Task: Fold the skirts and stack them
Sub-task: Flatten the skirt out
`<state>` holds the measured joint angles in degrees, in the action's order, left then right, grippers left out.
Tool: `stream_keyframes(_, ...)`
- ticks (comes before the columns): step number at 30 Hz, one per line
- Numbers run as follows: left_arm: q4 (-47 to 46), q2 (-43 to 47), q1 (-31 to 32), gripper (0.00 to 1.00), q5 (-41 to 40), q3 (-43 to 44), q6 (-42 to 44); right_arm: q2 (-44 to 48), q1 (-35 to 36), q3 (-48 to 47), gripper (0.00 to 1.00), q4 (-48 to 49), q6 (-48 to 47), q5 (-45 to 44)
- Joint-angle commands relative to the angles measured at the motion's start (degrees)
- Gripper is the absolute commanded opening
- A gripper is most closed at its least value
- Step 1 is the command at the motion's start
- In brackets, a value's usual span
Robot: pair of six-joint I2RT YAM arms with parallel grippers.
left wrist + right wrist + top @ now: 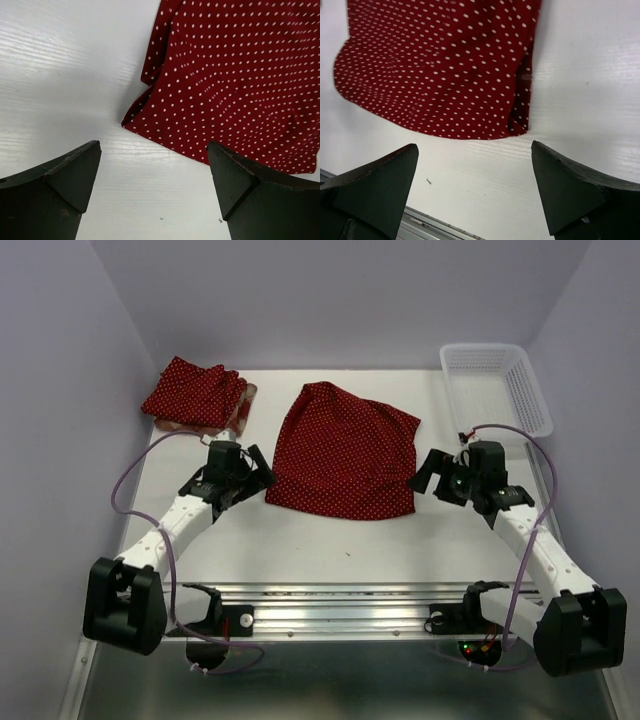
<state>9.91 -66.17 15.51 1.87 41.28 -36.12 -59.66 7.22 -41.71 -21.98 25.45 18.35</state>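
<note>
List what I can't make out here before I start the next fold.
Plaid skirt: top view, only an edge shows; the folded dotted skirt covers the rest.
Spread dotted skirt: both wrist views cut it off at the frame edges; its underside is hidden.
Small dark bit in front of the spread dotted skirt: top view, too small to identify.

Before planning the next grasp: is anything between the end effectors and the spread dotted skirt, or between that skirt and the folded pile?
Nothing visible. The open left end effector and right end effector face the skirt over bare table; the way to the pile is bare too.
</note>
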Motion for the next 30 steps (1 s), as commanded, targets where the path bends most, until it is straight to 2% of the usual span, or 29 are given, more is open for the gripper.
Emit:
stream_keyframes(1,-2.35,-5.87,2.24,0.99,-0.29,2.14,1.84,-3.69,0.25,2.6,1.0,1.14,4.6,-4.2)
stream_keyframes(5,-5.51,-11.07,2.42,0.98,-0.72,2.58,2.02,-6.78,0.25,5.49,1.0,4.73,4.87,-2.97)
stream_keyframes(7,-6.48,-14.33,2.42,0.95,-1.25,3.02,2.46,-8.54,0.25,6.47,1.0,6.76,4.96,-2.18)
stream_keyframes(8,-6.57,-15.47,2.42,0.93,-1.25,3.28,2.46,-9.24,0.25,6.9,1.0,7.38,4.96,-1.57)
stream_keyframes(9,-6.92,-17.48,2.42,0.85,-1.25,3.72,2.72,-10.47,0.25,7.17,0.99,8.0,4.96,-0.52)
stream_keyframes(12,-8.67,-20.82,2.42,0.76,0.5,3.2,2.72,-13.01,0.25,7.96,0.92,10.63,5.48,0.72)
stream_keyframes(14,-9.38,-22.06,2.42,0.69,1.2,2.58,2.55,-14.25,0.25,8.4,0.92,11.78,5.92,0.81)
stream_keyframes(18,-11.13,-23.74,2.51,0.68,2.17,0.48,2.02,-16.89,0.25,9.8,0.91,15.29,7.94,-0.94)
stream_keyframes(19,-10.88,-23.83,2.77,0.6,1.83,0.38,2.1,-18.98,0.25,10.33,0.8,18.78,9.34,-0.25)
stream_keyframes(21,-10.44,-23.92,2.77,0.57,2.09,0.38,2.1,-19.79,0.25,10.42,0.79,19.34,10.05,0.02)
stream_keyframes(24,-10.09,-23.39,3.12,0.43,2.35,-0.32,2.1,-20.67,0.25,10.51,0.68,20.04,10.67,0.02)
stream_keyframes(25,-10.0,-23.04,3.21,0.37,2.26,-0.49,2.1,-20.76,0.25,10.51,0.55,20.04,10.67,-0.15)
stream_keyframes(26,-10.0,-22.86,3.21,0.26,2.26,-0.76,2.02,-20.76,0.25,10.6,0.45,19.96,10.67,-0.16)
stream_keyframes(27,-10.0,-22.43,3.21,0.03,2.52,-1.11,1.76,-20.41,0.25,10.43,0.37,19.69,10.67,0.02)
stream_keyframes(28,-10.0,-22.16,3.21,0.0,2.79,-1.37,1.58,-19.97,0.25,10.51,0.29,19.52,10.76,0.02)
stream_keyframes(29,-10.0,-21.81,3.21,0.0,3.14,-1.64,1.32,-19.36,0.25,10.51,0.15,19.43,10.32,1.5)
stream_keyframes(30,-10.0,-21.28,3.13,0.0,4.1,-2.16,1.23,-18.4,0.25,10.51,0.09,19.25,10.15,2.38)
